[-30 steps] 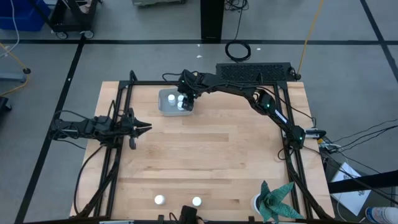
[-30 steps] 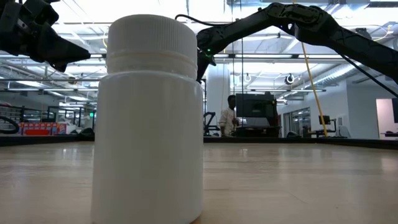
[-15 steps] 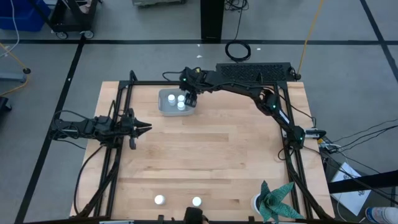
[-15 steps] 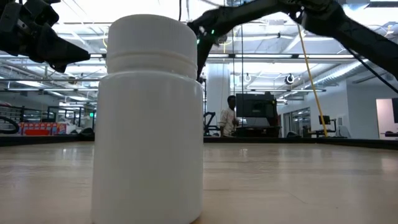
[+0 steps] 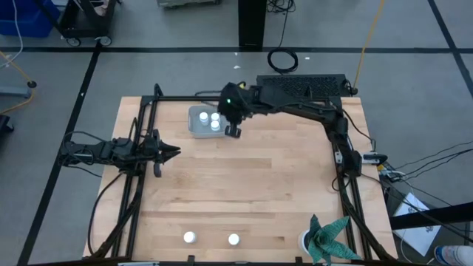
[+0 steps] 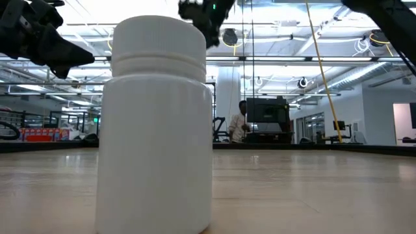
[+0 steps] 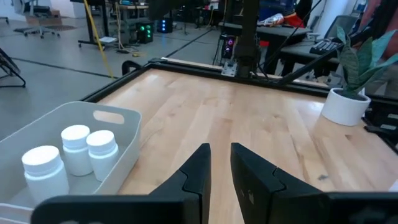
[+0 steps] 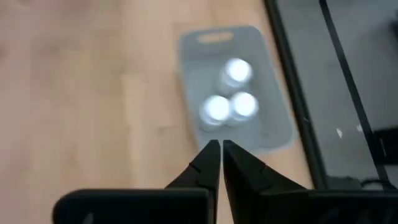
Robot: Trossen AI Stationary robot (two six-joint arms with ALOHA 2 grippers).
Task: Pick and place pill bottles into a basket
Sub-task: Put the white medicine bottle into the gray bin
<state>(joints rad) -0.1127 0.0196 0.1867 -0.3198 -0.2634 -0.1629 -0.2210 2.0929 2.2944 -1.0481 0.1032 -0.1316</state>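
Pill bottles, three of them [image 5: 210,119], stand upright and clustered inside the grey-blue basket [image 5: 194,127] near the tabletop's far edge, left of its middle, two touching and the third just beside them. Above the basket's right-hand side hangs the right gripper [image 5: 233,131], its fingers [image 8: 210,159] pressed together and holding nothing, the dark arm reaching in from the right edge of the wooden tabletop [image 5: 251,185]. Two more bottles sit apart from each other along the near edge: one [image 5: 190,237] toward the near left, another [image 5: 233,239] close to the middle of that edge (one of these fills the foreground of the low view, upright, white cap on). At the left edge the left gripper [image 5: 173,152] waits above the wood, pointing toward the centre, its fingers [image 7: 199,174] nearly together with a narrow gap and nothing between them. A white pot holding a green plant [image 5: 325,238] stands in the near right corner. Beyond the far edge a black keyboard [image 5: 301,85] lies on the floor-side frame, and in the room behind, seen across the table, a person [image 6: 240,123] is at a workstation.
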